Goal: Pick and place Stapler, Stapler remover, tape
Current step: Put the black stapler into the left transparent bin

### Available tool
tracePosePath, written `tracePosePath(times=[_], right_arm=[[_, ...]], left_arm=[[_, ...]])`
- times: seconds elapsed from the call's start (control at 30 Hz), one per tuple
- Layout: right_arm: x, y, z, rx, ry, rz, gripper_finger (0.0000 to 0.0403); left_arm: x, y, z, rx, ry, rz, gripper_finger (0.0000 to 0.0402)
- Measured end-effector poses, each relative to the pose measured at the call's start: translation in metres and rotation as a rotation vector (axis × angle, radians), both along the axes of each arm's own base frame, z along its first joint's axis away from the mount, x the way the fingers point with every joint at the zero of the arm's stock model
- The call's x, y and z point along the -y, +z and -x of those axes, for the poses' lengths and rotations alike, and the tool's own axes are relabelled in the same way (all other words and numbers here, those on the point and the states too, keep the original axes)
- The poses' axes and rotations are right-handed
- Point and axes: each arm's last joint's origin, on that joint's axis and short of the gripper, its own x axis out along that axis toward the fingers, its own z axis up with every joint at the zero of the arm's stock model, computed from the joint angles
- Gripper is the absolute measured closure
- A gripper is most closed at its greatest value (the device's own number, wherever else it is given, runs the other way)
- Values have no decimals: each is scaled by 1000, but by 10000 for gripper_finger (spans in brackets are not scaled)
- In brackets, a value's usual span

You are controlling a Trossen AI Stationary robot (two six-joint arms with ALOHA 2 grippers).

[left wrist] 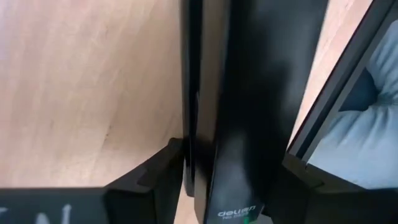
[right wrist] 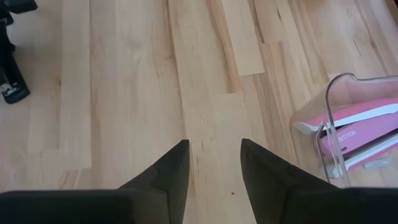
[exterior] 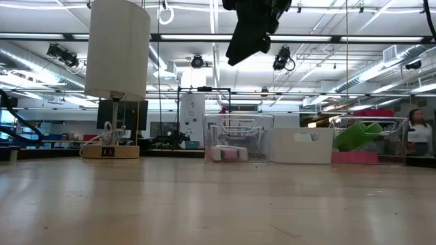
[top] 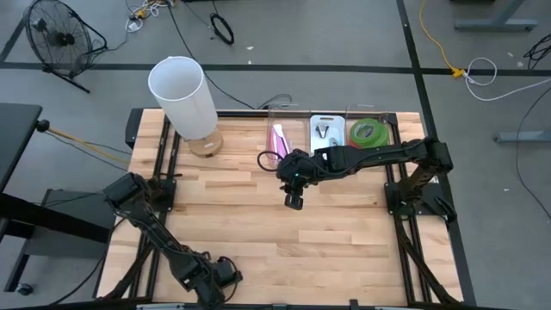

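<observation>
While bare tabletop (top: 258,232) spreads below, the right gripper (top: 294,201) hovers parted, empty; back-edge bins hold pink stapler (top: 280,138), remover (top: 323,132), green tape (top: 368,133). Left gripper (top: 225,274): parted.

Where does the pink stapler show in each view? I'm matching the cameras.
High view: pink stapler in a clear bin at the table's far edge.
Low view: behind clear walls, centre.
Left wrist view: not in it.
Right wrist view: at the right edge.
Shared landmark: its clear bin.

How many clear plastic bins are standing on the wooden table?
2, along the far edge: one holding the pink stapler and one with green tape rolls.
</observation>
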Motion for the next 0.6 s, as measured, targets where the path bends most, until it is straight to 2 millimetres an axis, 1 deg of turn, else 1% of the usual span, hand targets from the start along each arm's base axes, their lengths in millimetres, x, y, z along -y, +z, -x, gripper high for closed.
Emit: tracePosePath(times=[0.1,0.23,0.47,0.53,0.6], right_arm=[[0,0,0,3,0,0,259],[0,0,0,5,0,-1,259],[-2,0,0,3,20,-39,259],[-3,-2,-1,3,52,-81,259],[-4,-9,1,-15,79,-110,259]], left_arm=[[-1,-6,-2,-22,-30,-11,218],[-4,-7,-3,-19,-62,-27,266],[-14,-7,-9,10,-75,-104,266],[-21,-4,-13,42,-85,-146,266],[-32,1,-19,83,-77,-216,266]])
